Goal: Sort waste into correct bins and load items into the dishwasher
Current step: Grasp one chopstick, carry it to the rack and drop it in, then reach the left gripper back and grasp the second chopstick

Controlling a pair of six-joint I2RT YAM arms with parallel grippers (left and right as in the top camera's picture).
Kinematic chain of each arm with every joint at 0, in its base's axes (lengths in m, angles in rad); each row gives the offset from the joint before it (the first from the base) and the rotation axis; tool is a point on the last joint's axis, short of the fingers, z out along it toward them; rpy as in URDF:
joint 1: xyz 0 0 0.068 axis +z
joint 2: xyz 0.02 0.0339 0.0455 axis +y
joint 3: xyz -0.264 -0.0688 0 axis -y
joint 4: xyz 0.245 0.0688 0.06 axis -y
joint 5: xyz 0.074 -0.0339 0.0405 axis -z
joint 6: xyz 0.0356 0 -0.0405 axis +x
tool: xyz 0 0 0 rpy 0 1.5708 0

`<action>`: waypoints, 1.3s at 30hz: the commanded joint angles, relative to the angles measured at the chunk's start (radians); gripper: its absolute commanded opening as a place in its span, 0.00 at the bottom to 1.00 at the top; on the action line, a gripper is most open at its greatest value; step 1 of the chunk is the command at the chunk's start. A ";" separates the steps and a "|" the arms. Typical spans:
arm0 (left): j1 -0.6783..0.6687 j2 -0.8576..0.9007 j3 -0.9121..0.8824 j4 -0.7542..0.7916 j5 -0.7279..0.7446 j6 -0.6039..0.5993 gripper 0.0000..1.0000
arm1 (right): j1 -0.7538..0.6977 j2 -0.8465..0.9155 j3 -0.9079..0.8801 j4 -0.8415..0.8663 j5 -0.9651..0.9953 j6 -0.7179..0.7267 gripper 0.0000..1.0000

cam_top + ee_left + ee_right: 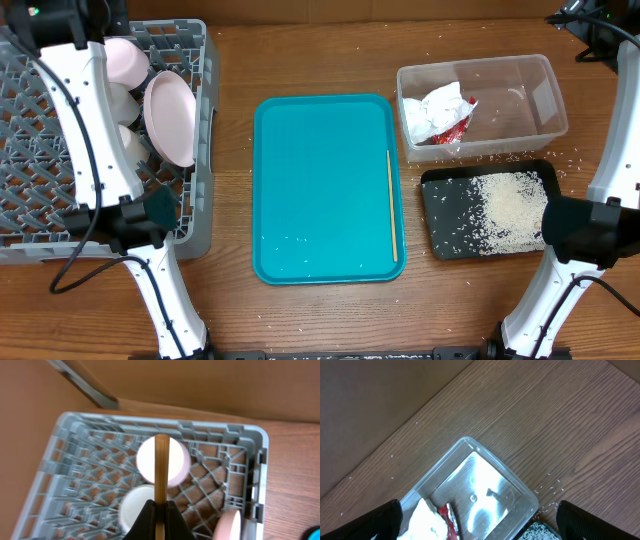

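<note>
One chopstick (161, 467) sits pinched in the left gripper (160, 512), its long axis running straight out from the jaws above the dish rack (240, 445), over a pink bowl (175, 460). Spread wide, the right gripper (480, 517) hangs well apart from the dish rack.

The left arm (90, 120) stretched toward the far-left corner, left tool (159, 506) pinched onto a thin wooden stick (161, 465). The right arm (625, 130) ran along the right edge, right tool (480, 522) spread wide.
</note>
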 commanded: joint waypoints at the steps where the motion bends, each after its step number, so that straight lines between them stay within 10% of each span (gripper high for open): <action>1: 0.003 -0.007 -0.093 0.050 0.055 -0.042 0.04 | -0.001 -0.014 0.030 0.006 0.007 0.002 1.00; 7: 0.002 -0.007 -0.208 0.144 0.055 -0.135 0.08 | -0.001 -0.014 0.030 0.006 0.007 0.002 1.00; 10: 0.002 -0.007 -0.228 0.159 0.055 -0.170 0.66 | -0.001 -0.014 0.030 0.006 0.007 0.002 1.00; 14: 0.002 -0.011 -0.225 0.158 0.051 -0.169 0.85 | -0.001 -0.014 0.030 0.007 0.007 0.002 1.00; 25: -0.038 -0.180 -0.192 0.087 0.118 -0.238 0.85 | -0.001 -0.014 0.030 0.006 0.007 0.002 1.00; 33: -0.160 -0.278 -0.196 -0.096 0.760 -0.275 0.62 | -0.001 -0.014 0.030 0.006 0.007 0.002 1.00; 39: -0.373 -0.162 -0.219 -0.279 0.652 -0.398 0.59 | -0.001 -0.014 0.030 0.006 0.007 0.002 1.00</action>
